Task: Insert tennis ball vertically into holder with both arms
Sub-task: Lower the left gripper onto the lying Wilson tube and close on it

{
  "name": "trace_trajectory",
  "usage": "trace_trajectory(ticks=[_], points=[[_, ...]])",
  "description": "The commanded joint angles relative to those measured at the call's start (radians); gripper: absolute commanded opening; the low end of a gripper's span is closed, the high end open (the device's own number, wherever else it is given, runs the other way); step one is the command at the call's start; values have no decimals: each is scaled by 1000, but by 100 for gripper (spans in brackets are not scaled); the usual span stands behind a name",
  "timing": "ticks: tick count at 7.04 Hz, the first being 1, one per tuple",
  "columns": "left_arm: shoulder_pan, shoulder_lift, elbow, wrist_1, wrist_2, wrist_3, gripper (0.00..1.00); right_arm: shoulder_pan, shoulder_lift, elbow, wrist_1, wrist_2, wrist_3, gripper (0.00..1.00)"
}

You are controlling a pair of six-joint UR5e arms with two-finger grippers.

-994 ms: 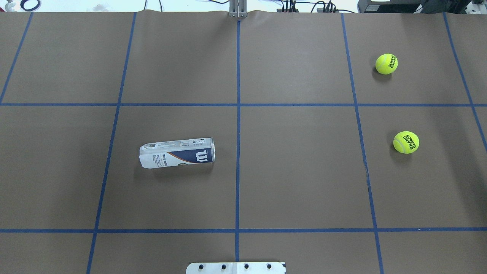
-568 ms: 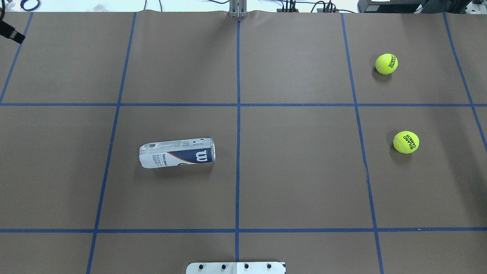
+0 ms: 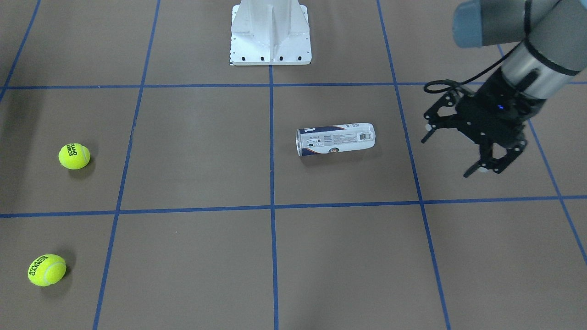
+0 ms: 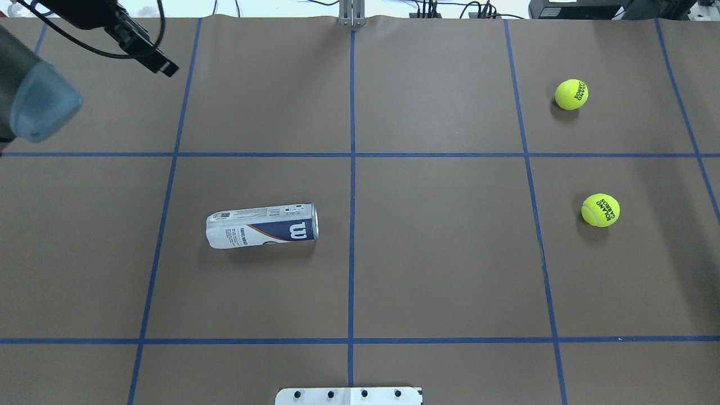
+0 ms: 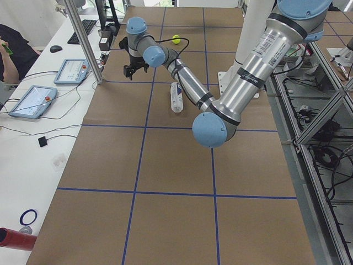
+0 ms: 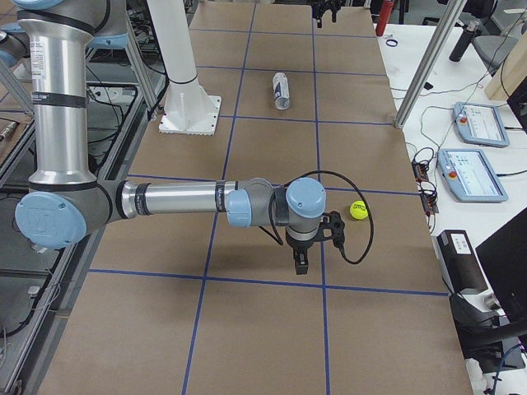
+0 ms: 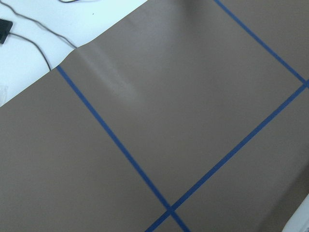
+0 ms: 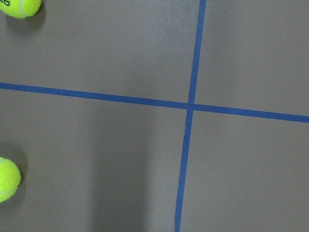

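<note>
Where the table (image 4: 450,270) is covered, a matte brown paper sheet is seen, faintly creased at its far edge and divided into large rectangles by blue tape lines (image 4: 352,169). White benches are noted along the far side, with two grey control tablets (image 6: 473,123), loose black cables and aluminium posts.

The left arm (image 3: 527,41), a grey-silver tube with a light-blue joint cap, is recorded over the table's left end. The left gripper (image 3: 451,153), black and skeletal, is held above the paper with its fingers spread wide and nothing between them; it is well apart from the holder. The right arm (image 6: 173,199) is stretched low along the table's right end. The right gripper (image 6: 300,262) is seen only from the side, pointing down near a ball, and is wide open.

A white metal pedestal base (image 3: 270,34), flat-footed and bolted, is noted at the robot's edge of the table.

The holder (image 4: 261,226) is found lying on its side in the middle row, in the cell just left of the centre line. It is a smooth cylinder wrapped in a navy-and-white label with a white "W"; its silvery rim is turned toward the centre line, its closed end toward the left arm's side.

Two fuzzy yellow-green tennis balls are recorded on the right side, well apart from the holder: the far ball (image 4: 571,94) and the near ball (image 4: 600,210), each printed in black.
</note>
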Motion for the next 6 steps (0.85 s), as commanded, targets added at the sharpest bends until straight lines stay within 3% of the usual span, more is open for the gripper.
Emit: trace_trajectory(ticks=[1,2,5,6], points=[[162,-63,12,6,10,87,100,0,0,-1,0,0,-1,99],[203,-67,20,6,24,146,100,0,0,-1,0,0,1,100],[363,-160,107,13,195,195,99,0,-2,-3,-2,2,1,99],[378,-159,120,12,203,197,99,0,-2,-3,-2,2,2,99]])
